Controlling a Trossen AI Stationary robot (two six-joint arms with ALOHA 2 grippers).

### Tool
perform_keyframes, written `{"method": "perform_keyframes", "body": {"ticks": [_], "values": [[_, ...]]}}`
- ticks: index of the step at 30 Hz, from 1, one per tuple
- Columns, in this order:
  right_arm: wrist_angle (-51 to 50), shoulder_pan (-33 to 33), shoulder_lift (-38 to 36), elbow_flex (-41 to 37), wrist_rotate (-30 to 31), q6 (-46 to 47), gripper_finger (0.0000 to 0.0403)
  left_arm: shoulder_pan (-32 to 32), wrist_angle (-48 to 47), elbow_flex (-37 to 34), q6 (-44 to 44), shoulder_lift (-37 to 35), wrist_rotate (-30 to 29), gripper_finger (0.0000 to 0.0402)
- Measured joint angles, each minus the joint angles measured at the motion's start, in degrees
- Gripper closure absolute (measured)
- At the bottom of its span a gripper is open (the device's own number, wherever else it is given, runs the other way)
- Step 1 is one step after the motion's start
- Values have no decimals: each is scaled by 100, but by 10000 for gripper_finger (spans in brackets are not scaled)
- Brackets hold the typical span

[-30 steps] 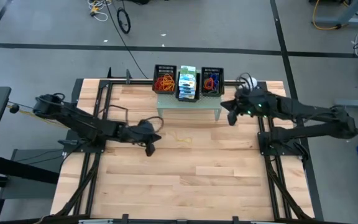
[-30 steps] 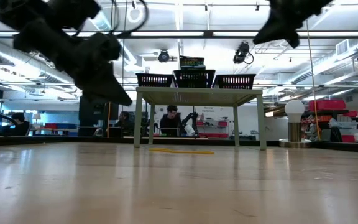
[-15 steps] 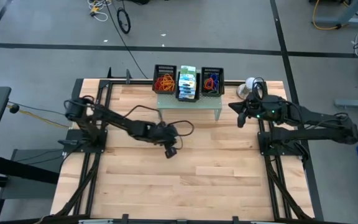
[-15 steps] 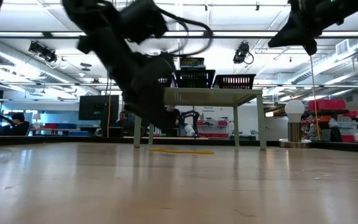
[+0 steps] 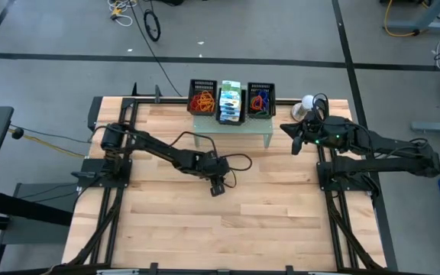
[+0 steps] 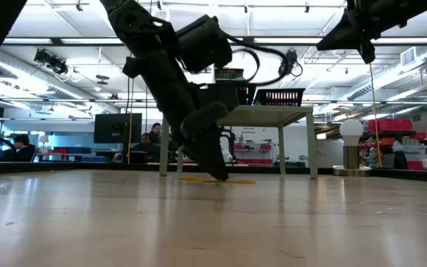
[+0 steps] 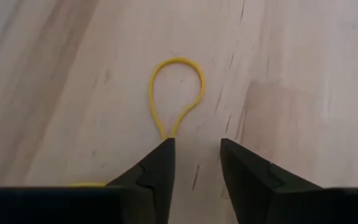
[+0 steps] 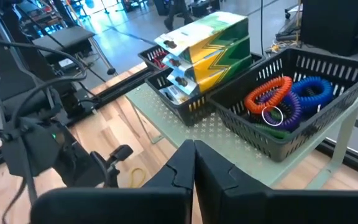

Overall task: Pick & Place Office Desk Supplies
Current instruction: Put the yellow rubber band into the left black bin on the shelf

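A thin yellow rubber-band loop (image 7: 176,93) lies flat on the wooden table, a little in front of the stand. My left gripper (image 7: 196,149) points steeply down just over the band's near end, open, with bare table between its fingertips. In the low view this gripper (image 6: 219,175) hangs close above the table beside the band (image 6: 237,180). My right gripper (image 8: 194,163) is shut on nothing, held high to the right of the stand (image 5: 295,145). On the stand are black baskets with red and orange bands (image 5: 202,99), yellow-and-green boxes (image 8: 210,37) and coiled bands (image 8: 281,99). My left gripper comes at the yellow band from above, slanting down, open. The band's narrow neck (image 7: 166,132) runs up to and under one finger (image 7: 157,165), which hides it there. Whether the finger touches the band I cannot tell.
The pale green perforated stand (image 5: 231,130) stands at the table's far edge with three baskets on top. A white ball-topped object (image 5: 307,103) sits at the far right, close to the right arm. Bare wood (image 5: 228,229) fills the near half of the table.
My left gripper has swung from the table's left side toward its middle and sunk down close over the yellow band, tipping more steeply downward. My right gripper has drawn back a little toward the table's right edge and then kept still. The band has stayed in place.
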Motion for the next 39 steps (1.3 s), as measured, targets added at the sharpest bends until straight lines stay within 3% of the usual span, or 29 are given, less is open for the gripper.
{"method": "perform_keyframes", "body": {"ticks": [4, 10, 16, 22, 27, 33, 39], "values": [[-10, 0, 2, 0, -14, 30, 394, 0, 15, 32, -120, 97, -11, 297], [-368, 107, 112, 0, -530, 43, 394, 2, 92, 74, -149, 104, -76, 391], [-849, 779, 626, -7, -612, 44, 394, 0, 195, 331, -113, 104, -46, 397], [-668, 1562, 1697, -9, -583, 499, 387, -152, 149, 303, -150, -195, -105, 398], [97, 2044, 2899, -11, -171, 890, 341, -350, 863, -514, -603, -509, -115, 399], [1614, 2037, 4276, -11, -152, 1543, 285, -596, 2432, -1769, -1309, -1028, -254, 399], [2564, 1885, 5462, 121, -153, 1549, 264, -819, 2626, -2292, -1426, -1386, -625, 392]]}}
